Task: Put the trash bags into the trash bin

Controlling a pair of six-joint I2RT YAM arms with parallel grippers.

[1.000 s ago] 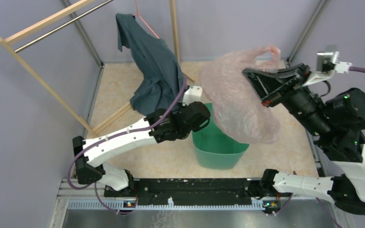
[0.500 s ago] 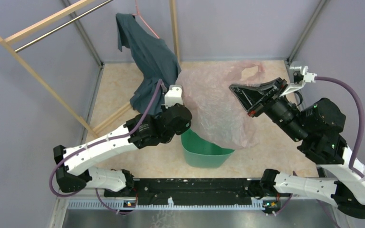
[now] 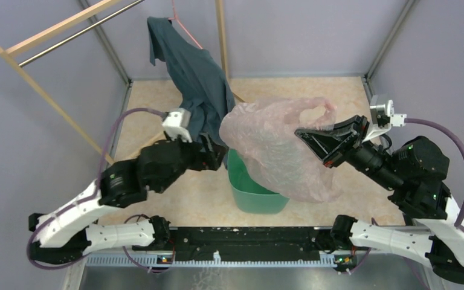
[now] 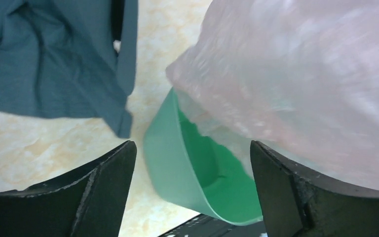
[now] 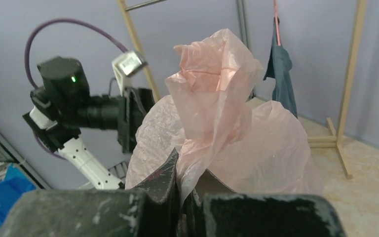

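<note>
**The trash bag [image 3: 272,142] hangs over the trash bin [image 3: 249,192]**

The right hand [image 3: 315,140] is clamped on the bag's bunched handle, and the film droops across the bin's right rim. The left hand [image 3: 215,151], fingers spread and empty, sits just beside the bin's left rim.

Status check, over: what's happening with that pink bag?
Left tool open, empty, beside bin. Right tool shut on bag, bag hanging over bin. Shirt hangs close behind.
</note>
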